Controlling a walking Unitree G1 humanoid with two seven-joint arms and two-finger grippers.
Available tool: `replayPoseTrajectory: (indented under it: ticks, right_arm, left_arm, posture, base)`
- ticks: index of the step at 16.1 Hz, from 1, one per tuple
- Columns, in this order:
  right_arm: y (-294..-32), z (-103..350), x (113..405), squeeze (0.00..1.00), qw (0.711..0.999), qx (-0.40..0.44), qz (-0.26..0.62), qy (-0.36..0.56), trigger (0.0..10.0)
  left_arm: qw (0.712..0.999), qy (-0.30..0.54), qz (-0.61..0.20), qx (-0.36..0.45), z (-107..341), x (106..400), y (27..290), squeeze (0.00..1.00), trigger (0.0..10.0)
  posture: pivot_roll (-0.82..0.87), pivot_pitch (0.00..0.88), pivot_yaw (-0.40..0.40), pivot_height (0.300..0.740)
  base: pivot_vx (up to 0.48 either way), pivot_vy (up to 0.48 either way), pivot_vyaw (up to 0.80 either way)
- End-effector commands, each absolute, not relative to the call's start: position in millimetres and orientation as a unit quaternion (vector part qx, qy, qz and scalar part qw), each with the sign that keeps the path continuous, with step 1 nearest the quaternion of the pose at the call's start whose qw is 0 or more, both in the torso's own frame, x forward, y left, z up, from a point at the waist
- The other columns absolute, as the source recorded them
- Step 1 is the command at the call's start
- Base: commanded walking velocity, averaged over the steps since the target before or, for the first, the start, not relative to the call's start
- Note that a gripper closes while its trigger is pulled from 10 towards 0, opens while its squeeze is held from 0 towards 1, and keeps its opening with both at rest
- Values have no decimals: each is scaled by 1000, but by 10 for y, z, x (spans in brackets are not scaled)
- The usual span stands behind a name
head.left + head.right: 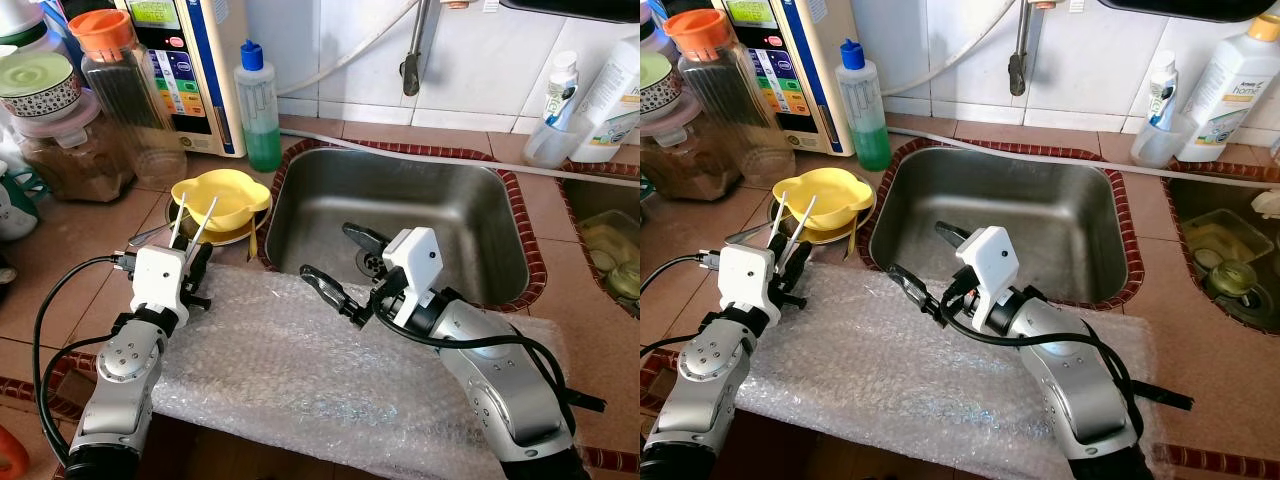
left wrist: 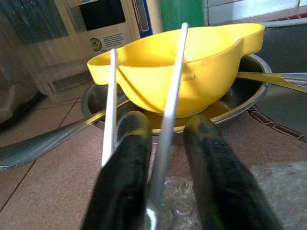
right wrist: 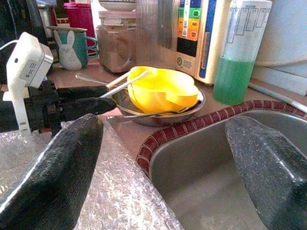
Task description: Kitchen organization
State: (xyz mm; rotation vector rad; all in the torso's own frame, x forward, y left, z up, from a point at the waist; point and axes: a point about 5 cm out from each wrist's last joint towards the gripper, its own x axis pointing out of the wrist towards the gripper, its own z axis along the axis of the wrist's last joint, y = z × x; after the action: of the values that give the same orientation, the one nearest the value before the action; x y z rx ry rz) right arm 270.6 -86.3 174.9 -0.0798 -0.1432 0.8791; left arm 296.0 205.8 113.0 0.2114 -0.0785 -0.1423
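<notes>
Left wrist view showed the left gripper point(image 2: 165, 163) clamped on a pair of pale chopsticks point(image 2: 172, 96), their tips pointing up toward the yellow bowl point(image 1: 222, 197) that sat in a steel plate point(image 2: 249, 96) just beside the sink point(image 1: 400, 215), on the counter to its left. Right gripper point(image 1: 342, 270) hung with fingers spread wide and holding nothing, over the sink's near edge above the bubble wrap sheet point(image 1: 300, 350). Judged early: bowl, plate and a spoon point(image 2: 38, 143) were not yet sorted, chopsticks were lifted but not placed anywhere.
</notes>
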Motion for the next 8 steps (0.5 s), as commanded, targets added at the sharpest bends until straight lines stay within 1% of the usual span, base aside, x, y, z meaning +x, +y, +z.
replayPoseTrajectory:
  ticks: [1,8]
  right_arm:
    - [-859,1771,2691,0,899,-43,430,-72,10000]
    - [-872,1780,2730,0,903,-49,419,-78,10000]
  left_arm:
    - [992,-9,-59,107,1027,2926,2136,0,0]
    - [993,-6,-33,114,1018,2902,2220,0,0]
  posture:
    - [-180,143,45,740]
    - [-180,133,45,740]
  base:
    - [0,0,0]
    - [0,0,0]
